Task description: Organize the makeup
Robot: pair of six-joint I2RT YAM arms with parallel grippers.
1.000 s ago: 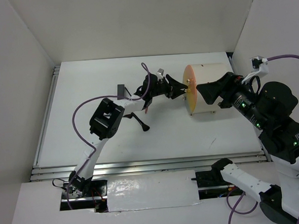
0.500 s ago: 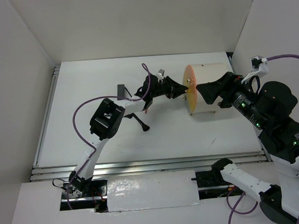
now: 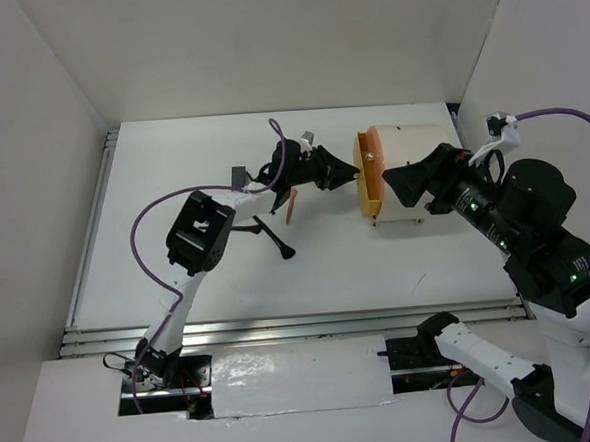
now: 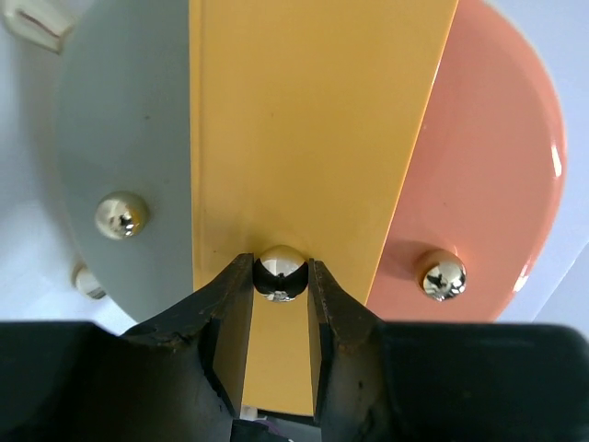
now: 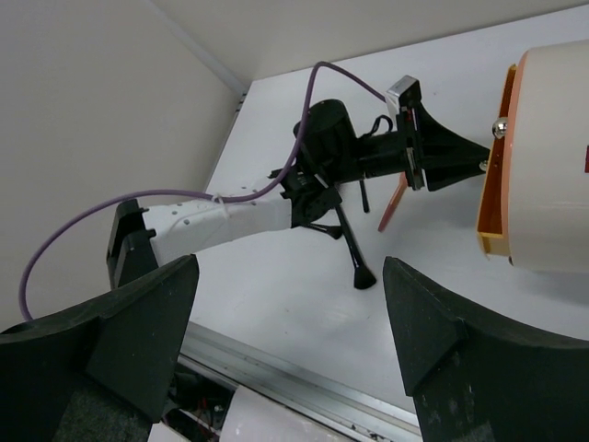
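Near the far right corner of the table (image 3: 179, 288) stands the box (image 3: 416, 148), and the step in hand looks like opening it; the left gripper (image 4: 281, 278) reaches across from the left and has the knob (image 4: 281, 267) of the yellow drawer (image 4: 304, 138); that drawer juts a little way out of the box's face in the top view, so the opening seems begun but not finished.

The makeup lies apart from the box, toward the middle of the table and nearer its far edge: the stick (image 3: 292, 206) just beside the left wrist, the brush (image 3: 274, 238) a little nearer the arms, the tube (image 3: 238, 175) further left; none of it is in the drawer yet.

The next move probably calls for a straight pull leftward along the drawer's own line, with the box kept from sliding after it; too much sideways drag could slip the round knob out of the pinch; after that the drawer must stand open enough to take the pieces.

The left fingers (image 4: 232, 299) are nearly closed, pinching the knob from both sides and touching nothing else. The right gripper (image 5: 287, 276) hovers at the box's near side with its fingers spread wide and nothing between them; whether it touches the box cannot be told.
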